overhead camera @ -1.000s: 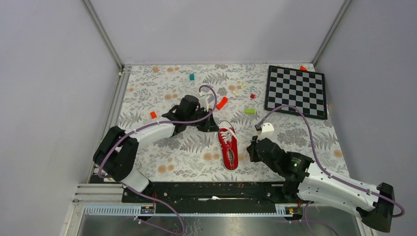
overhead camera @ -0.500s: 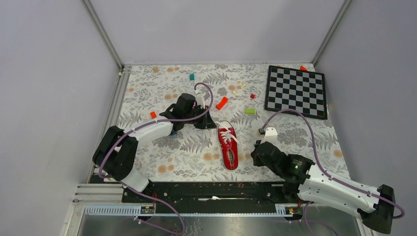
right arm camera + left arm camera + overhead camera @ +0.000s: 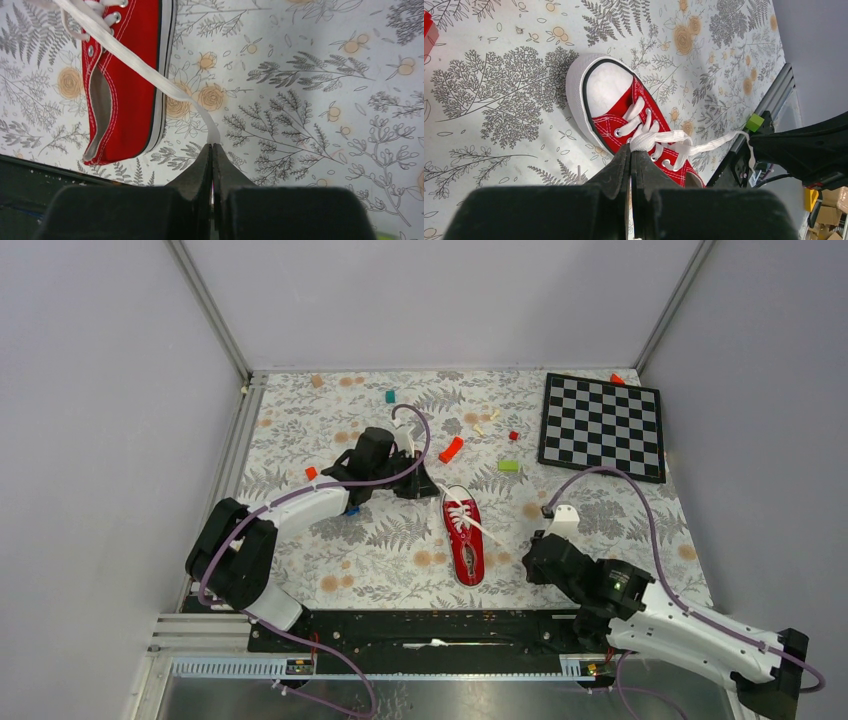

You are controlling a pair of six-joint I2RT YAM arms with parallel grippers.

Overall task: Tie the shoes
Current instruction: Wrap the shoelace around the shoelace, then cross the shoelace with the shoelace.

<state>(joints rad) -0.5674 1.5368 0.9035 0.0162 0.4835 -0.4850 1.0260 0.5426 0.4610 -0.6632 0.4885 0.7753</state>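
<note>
The shoe (image 3: 464, 535) is a small red canvas sneaker with a white toe cap, lying mid-table with its toe away from the arm bases. My left gripper (image 3: 430, 490) sits at the shoe's toe end. In the left wrist view it (image 3: 631, 150) is shut on a white lace just over the eyelets of the sneaker (image 3: 621, 112). My right gripper (image 3: 528, 560) is to the right of the heel. In the right wrist view it (image 3: 212, 146) is shut on the end of the other lace (image 3: 145, 65), which runs taut from the shoe (image 3: 127, 90).
A chessboard (image 3: 603, 426) lies at the back right. Small blocks are scattered behind the shoe: an orange piece (image 3: 452, 449), a green block (image 3: 508, 466), a teal one (image 3: 390, 396) and a red one (image 3: 312, 473). The black rail (image 3: 430, 625) runs along the near edge.
My right gripper has drawn back to the right and toward the near edge, pulling its lace out straight. The left gripper has shifted slightly up and left with its lace.
</note>
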